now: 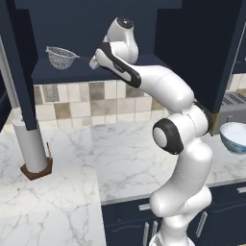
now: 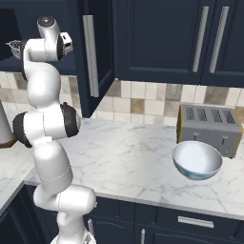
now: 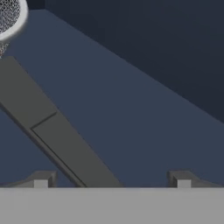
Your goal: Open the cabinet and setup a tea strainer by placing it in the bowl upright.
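The cabinet (image 1: 96, 29) stood open, its door (image 2: 97, 52) swung out toward the room. The toaster (image 2: 209, 126) sat on the counter (image 2: 124, 152) with the bowl (image 2: 197, 160) just in front of it. The strainer (image 1: 61, 57) lay on the cabinet shelf. The gripper (image 3: 111, 181) reached inside, fingers apart on either side of the strainer's handle (image 3: 52, 131), holding nothing.

We went over all three views hunting for anything readable and came up with nothing, no letters, numbers, logos or stickers. The cabinet (image 2: 157, 38) doors are plain navy, the toaster (image 2: 209, 127) has bare grey sides, the bowl (image 2: 197, 162) only carries a blue marking that isn't writing, and the tea strainer (image 1: 61, 57) is just mesh
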Robot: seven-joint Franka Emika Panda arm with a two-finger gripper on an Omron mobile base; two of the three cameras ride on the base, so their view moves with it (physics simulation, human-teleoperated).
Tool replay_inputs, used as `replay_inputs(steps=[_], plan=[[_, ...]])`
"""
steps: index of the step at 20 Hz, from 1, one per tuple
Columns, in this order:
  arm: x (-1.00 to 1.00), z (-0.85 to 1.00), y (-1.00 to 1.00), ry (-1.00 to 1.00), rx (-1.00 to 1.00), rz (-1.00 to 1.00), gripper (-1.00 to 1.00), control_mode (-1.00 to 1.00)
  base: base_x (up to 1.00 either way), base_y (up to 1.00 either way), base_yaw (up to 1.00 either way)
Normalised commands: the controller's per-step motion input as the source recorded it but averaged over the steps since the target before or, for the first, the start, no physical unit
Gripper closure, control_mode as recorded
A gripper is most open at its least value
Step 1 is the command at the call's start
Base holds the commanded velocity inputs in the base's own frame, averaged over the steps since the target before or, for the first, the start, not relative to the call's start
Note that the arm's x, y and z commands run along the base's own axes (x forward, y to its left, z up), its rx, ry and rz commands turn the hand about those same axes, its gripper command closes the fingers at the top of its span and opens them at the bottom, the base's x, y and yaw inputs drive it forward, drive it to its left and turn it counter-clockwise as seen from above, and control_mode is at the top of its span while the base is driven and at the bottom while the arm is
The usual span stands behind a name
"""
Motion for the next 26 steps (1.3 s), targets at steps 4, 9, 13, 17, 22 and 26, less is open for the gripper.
replay_inputs(steps=[4,9,13,17,22,26], plan=[[0.00,-0.01,0.00,0.00,0.00,0.06,-1.00,-1.00,0.00,0.00,0.00],[0.00,-0.11,0.01,0.00,0.00,0.08,1.00,-1.00,0.00,0.00,0.00],[0.00,-0.08,0.04,0.00,0.00,0.07,1.00,-1.00,0.00,0.00,0.00],[0.00,-0.03,0.04,0.00,0.00,0.07,1.00,-1.00,0.00,0.00,0.00],[0.00,-0.01,0.06,0.00,0.00,0.05,1.00,-1.00,0.00,0.00,0.00],[0.00,0.00,0.11,-0.09,0.00,0.00,1.00,-1.00,0.00,0.00,0.00]])
